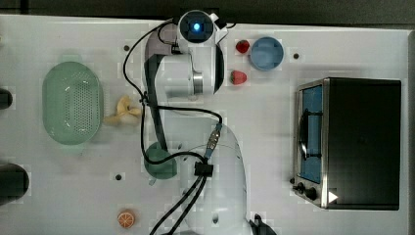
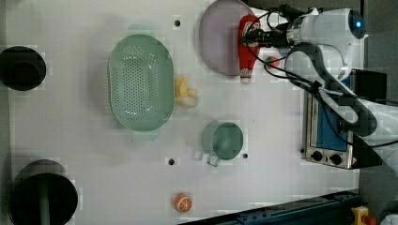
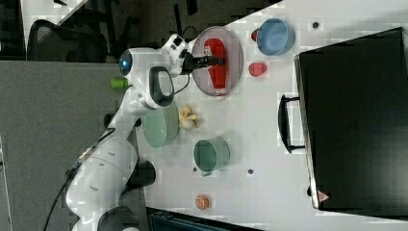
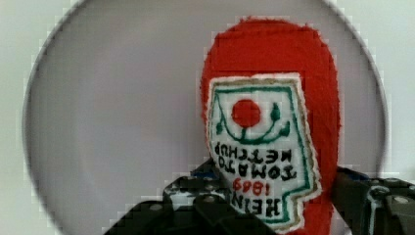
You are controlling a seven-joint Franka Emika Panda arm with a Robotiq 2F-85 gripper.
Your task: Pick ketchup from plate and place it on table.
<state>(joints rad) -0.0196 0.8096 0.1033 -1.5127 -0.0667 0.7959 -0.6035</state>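
The ketchup (image 4: 274,73), a red soft bottle with a white stitched label, is held just above the pale lilac-grey plate (image 4: 122,122). My gripper (image 4: 279,196) reaches over the plate, one dark finger pressed against each side of the bottle's lower half, shut on it. In the left view the ketchup (image 2: 247,42) shows along the plate's (image 2: 218,37) right side with its cap past the rim, and the gripper (image 2: 251,37) comes in from the left view's right. In the right view the ketchup (image 3: 215,57) is held over the plate (image 3: 233,53). The white table (image 2: 263,117) lies all around.
A green perforated basket (image 2: 141,82), a banana piece (image 2: 184,93), a green mug (image 2: 224,139) and an orange slice (image 2: 182,203) sit on the table. A toaster oven (image 1: 352,142), a blue bowl (image 3: 274,36) and two strawberries (image 1: 239,77) stand beside the plate.
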